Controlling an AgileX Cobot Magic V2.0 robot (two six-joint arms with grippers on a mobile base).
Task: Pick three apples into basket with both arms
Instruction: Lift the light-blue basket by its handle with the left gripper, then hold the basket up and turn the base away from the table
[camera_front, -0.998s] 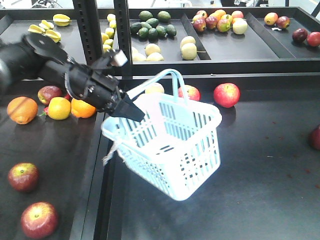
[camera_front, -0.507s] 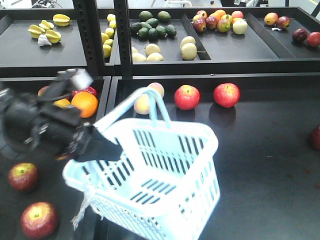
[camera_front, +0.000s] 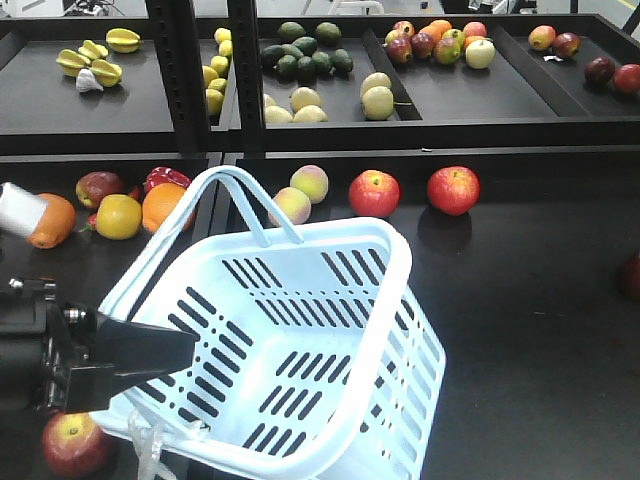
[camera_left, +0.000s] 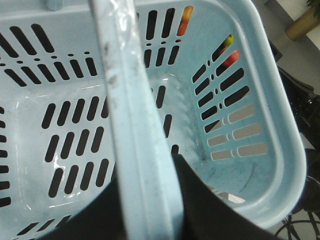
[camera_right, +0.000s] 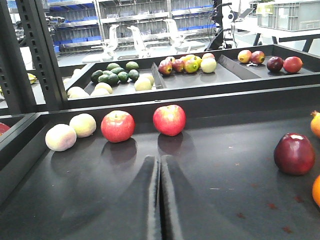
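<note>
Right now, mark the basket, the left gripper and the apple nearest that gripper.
basket (camera_front: 345, 232): front view, on its far rim.
left gripper (camera_front: 185, 347): front view, tip of the jaws, shut on the basket.
apple (camera_front: 72, 443): front view, middle of its red skin, bottom left.

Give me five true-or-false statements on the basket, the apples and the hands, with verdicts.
The basket is empty. True.
The left hand grips the basket. True.
The right hand holds an apple. False: it is shut on nothing.
The basket's handles lie folded down. False: they stand raised.
An apple lies close to the left hand. True.
</note>
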